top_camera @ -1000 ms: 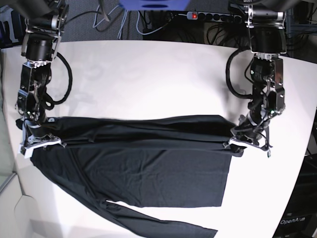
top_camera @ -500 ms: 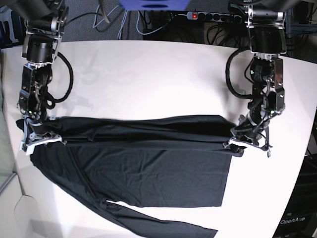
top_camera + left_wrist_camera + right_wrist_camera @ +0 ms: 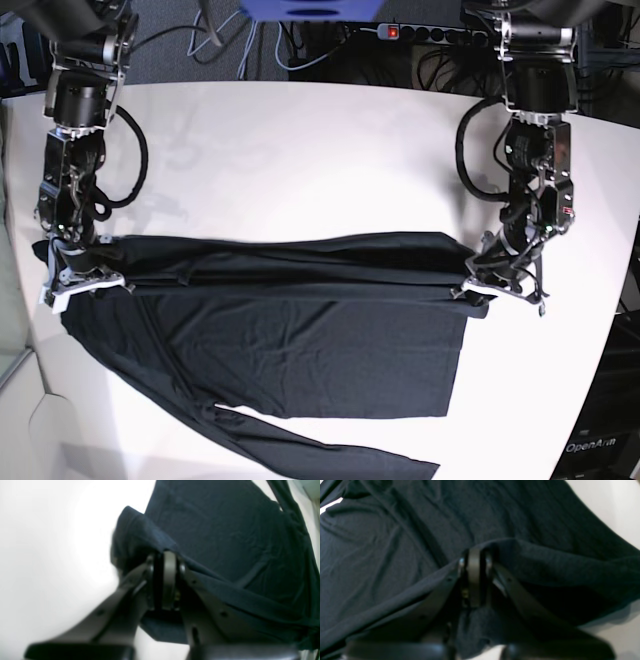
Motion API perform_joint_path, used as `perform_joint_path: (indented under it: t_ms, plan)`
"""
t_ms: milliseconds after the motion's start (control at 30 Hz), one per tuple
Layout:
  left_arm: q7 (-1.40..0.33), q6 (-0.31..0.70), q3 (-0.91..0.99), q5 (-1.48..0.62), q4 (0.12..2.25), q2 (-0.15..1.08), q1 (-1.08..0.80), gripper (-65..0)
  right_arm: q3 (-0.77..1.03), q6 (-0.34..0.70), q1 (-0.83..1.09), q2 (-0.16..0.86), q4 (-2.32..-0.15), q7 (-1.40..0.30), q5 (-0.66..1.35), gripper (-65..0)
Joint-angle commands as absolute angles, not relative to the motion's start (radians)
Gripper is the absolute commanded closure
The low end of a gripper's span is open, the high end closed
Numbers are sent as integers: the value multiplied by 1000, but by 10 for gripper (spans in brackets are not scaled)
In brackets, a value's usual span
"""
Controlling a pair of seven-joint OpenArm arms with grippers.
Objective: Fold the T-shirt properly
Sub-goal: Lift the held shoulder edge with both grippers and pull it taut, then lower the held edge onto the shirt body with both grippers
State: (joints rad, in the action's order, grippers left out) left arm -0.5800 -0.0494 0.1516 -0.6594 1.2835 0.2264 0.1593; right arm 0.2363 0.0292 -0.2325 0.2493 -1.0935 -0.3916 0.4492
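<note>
Fingers (image 3: 170, 580) of left gripper (image 3: 478, 288) pinched on black T-shirt (image 3: 300, 335) at 3 o'clock, right gripper (image 3: 75, 280) clamped on shirt at 9 o'clock, white table (image 3: 300, 160).

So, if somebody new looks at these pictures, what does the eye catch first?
First comes the big black T-shirt, spread wide across the white table, with one long sleeve trailing toward the near edge. Next come the two black arms at its far corners: the left gripper on the base view's right and the right gripper on its left, each shut on the folded upper edge. Behind the table, tangled cables and a power strip with a red light stand out.
</note>
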Motion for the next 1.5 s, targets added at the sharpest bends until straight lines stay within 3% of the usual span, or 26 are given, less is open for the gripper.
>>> perform_joint_path:
  t_ms: [0, 167, 300, 367, 567, 667, 1467]
  plan:
    - [-553, -44, 157, -664, 1303, 236, 185, -43, 240, 36, -259, 266, -1110, -363, 452, -76]
    - [-553, -45, 160, -664, 1311, 236, 174, -55, 242, 35, -254, 263, -1112, -361, 452, -238]
    - [-552, -45, 157, -664, 1314, 234, 159, -152, 245, 35, -249, 262, -1113, -361, 452, -277]
    - [-550, -45, 160, -665, 1311, 228, 159, -224, 246, 35, -249, 262, -1113, -361, 452, -277]
    - [-501, -45, 162, -673, 1322, 219, 125, -523, 246, 35, -249, 262, -1113, -360, 453, -277]
    - [-506, -45, 159, -673, 1323, 214, 125, -586, 246, 35, -249, 262, -1113, -360, 453, -277]
    - [-530, -44, 156, -665, 1225, 200, 148, -595, 243, 35, -232, 266, -1110, -360, 452, -277]
